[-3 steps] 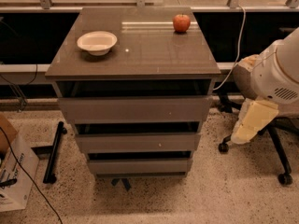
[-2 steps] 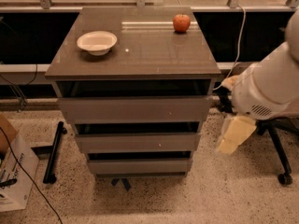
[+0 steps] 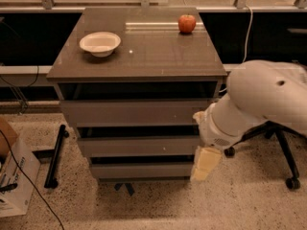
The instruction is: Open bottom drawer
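The grey-brown cabinet (image 3: 136,59) stands in the middle of the camera view with three flat drawer fronts. The bottom drawer (image 3: 141,169) is the lowest and narrowest front, and it sits flush with the drawers above. My gripper (image 3: 205,164) hangs from the white arm (image 3: 259,104) at the right end of the bottom drawer front, pointing down toward the floor. It overlaps the drawer's right edge; I cannot tell whether it touches it.
A white bowl (image 3: 100,43) and a red apple (image 3: 187,23) rest on the cabinet top. A cardboard box (image 3: 14,176) stands on the floor at the left, a black bar (image 3: 55,155) lies beside the cabinet, and an office chair base (image 3: 283,152) is at the right.
The arm has swung left and down from the cabinet's right side. The gripper has gone from well right of the cabinet to the right end of the bottom drawer front.
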{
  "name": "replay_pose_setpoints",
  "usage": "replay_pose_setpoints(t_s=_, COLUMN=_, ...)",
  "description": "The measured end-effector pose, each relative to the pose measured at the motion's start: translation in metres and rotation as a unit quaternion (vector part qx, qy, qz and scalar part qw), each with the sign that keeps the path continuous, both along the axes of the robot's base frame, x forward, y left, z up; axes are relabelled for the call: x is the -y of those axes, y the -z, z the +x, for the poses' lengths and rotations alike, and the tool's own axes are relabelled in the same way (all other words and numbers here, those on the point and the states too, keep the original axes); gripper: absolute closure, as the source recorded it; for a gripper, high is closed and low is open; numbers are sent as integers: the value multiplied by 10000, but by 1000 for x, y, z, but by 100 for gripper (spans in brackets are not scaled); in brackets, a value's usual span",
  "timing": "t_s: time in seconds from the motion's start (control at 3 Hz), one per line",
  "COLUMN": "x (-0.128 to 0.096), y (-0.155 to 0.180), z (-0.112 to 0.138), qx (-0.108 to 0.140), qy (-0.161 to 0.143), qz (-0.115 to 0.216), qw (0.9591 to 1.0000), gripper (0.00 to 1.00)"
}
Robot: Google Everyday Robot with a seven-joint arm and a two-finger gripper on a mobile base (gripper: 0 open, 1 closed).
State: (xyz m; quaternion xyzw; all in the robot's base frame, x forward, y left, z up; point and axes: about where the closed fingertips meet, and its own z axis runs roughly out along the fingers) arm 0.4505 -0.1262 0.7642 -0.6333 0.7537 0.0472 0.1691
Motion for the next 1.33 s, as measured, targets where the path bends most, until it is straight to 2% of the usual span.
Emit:
replay_pose_setpoints(t_s=0.33, x=-21, y=75, z=21, qx=-140, qy=-202, qz=-61, qw=9997, gripper=0)
replay_pose_setpoints(t_s=0.67, x=-31, y=136, z=41, qx=-486, qy=-133, qz=200, qw=9985, gripper=0)
replay_pose_setpoints(t_s=1.0, x=-31, y=136, z=41, qx=-486, qy=-133, qz=200, qw=9985, gripper=0)
replay_pose_setpoints(t_s=1.33, x=-37, y=162, z=47, qx=-491, qy=12, qz=158, qw=9987, gripper=0)
